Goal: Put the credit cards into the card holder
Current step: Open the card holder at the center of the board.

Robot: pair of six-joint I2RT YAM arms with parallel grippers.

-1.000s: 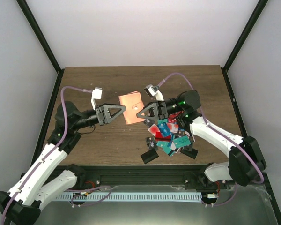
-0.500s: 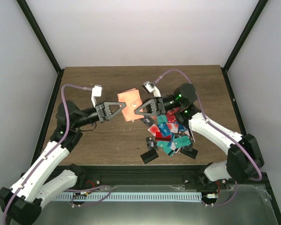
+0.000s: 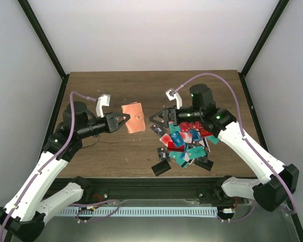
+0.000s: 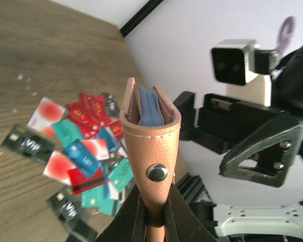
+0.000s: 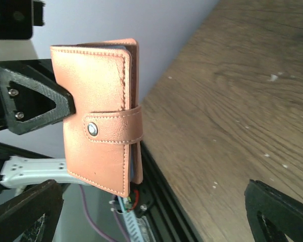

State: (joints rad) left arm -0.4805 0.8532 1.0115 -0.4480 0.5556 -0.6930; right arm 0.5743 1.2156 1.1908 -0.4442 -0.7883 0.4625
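Observation:
The card holder (image 3: 133, 117), a salmon-brown wallet snapped shut by its strap, hangs in the air over the table's left middle. My left gripper (image 3: 122, 121) is shut on its left edge. In the left wrist view the card holder (image 4: 151, 126) stands edge-on, bluish pockets showing at its top, with the fingers (image 4: 129, 219) pinching its base. My right gripper (image 3: 159, 118) stands open just right of it, apart from it. From the right wrist the card holder (image 5: 98, 116) faces me, between wide-spread fingertips (image 5: 25, 212). The credit cards (image 3: 184, 143) lie heaped, red, teal, blue and black.
A few black cards (image 3: 160, 168) lie loose near the table's front edge (image 3: 151, 177). Black frame posts (image 3: 45, 45) rise at the back corners against white walls. The heap of credit cards (image 4: 81, 156) lies below and left of the holder in the left wrist view.
My right gripper has opened, let go of the card holder and drawn back to the right. My left gripper has shut on the holder and carried it leftward, turning it.

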